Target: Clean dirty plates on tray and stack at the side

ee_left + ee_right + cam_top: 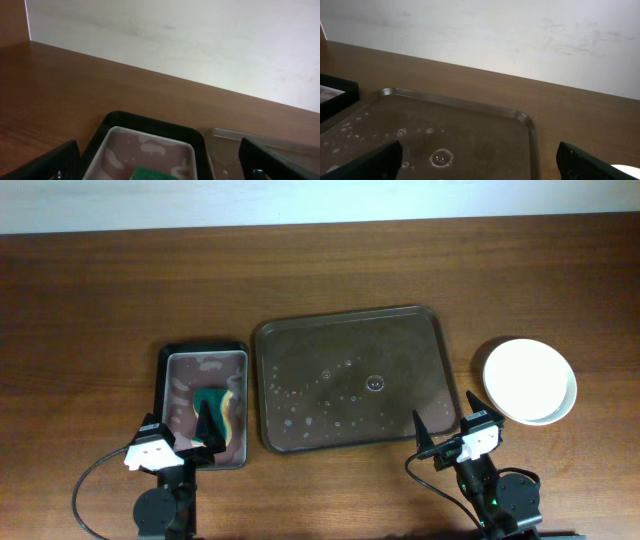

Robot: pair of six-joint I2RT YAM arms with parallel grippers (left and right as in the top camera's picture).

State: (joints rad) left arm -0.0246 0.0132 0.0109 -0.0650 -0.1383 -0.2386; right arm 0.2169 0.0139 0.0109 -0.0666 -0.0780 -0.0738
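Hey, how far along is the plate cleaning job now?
Looks finished: the large dark brown rectangular tray holds only water droplets, and the round white plates sit stacked beside it, top one spotless. Nothing in hand: left gripper and right gripper hang open, empty. Nothing visibly left.

Wet tray [300, 345]; white plates [530, 380] stacked just beside it.

Overhead, the number of stacked white plates [530, 380] at the right cannot be told. The left jaws hide part of the green sponge [215, 398] in the small tray [163, 395]; the left wrist view crops it.
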